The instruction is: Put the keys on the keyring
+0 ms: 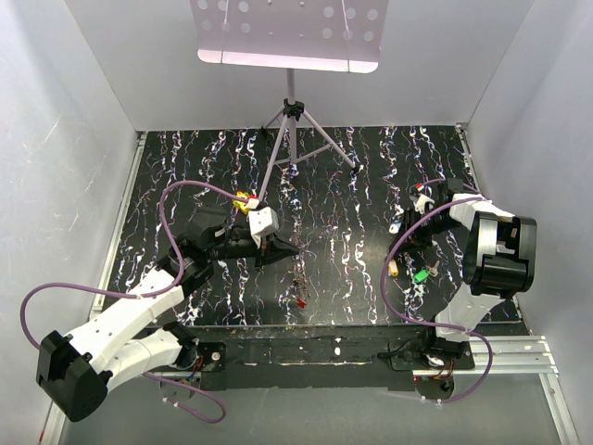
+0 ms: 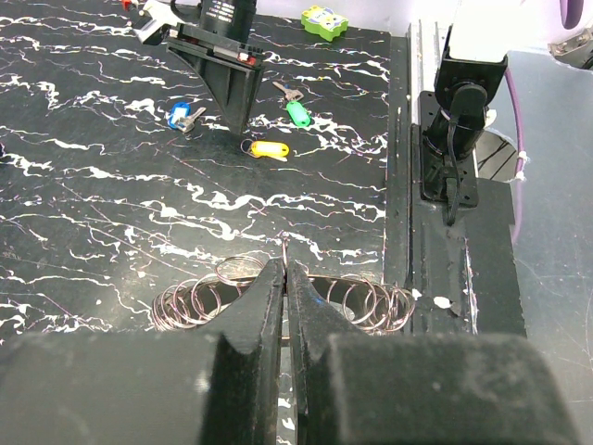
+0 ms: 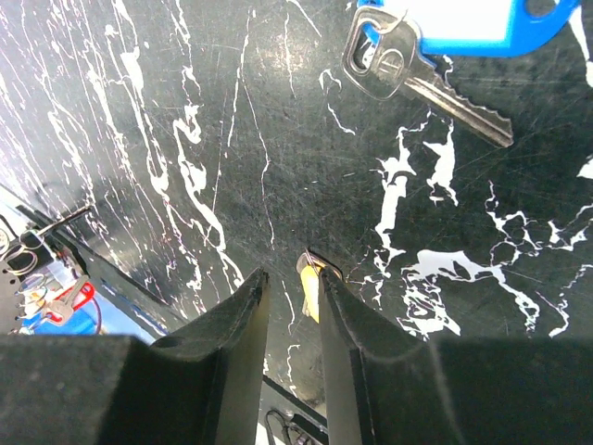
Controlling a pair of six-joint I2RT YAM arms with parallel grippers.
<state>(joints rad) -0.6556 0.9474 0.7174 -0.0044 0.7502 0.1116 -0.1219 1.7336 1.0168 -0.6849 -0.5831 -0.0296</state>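
The keyring [image 2: 190, 301] is a thin wire strung with many metal loops, held up above the table. My left gripper [image 2: 284, 267] is shut on its upright wire end, with loops spread to both sides of the fingers [image 1: 295, 248]. A blue key [image 3: 426, 46], a green key [image 2: 296, 113] and a yellow key [image 2: 266, 149] lie on the right side of the black marbled table. My right gripper [image 3: 289, 276] points down over the yellow key [image 3: 310, 289]. Its jaws stand apart, the yellow head against the right-hand finger. From the left wrist view the right gripper [image 2: 236, 120] hangs between the blue key [image 2: 181, 115] and the yellow key.
A music stand's tripod [image 1: 292, 111] stands at the back middle. A yellow-green dotted cube [image 2: 324, 20] sits beyond the green key. A metal rail [image 2: 445, 185] runs along the near table edge. White walls close in both sides.
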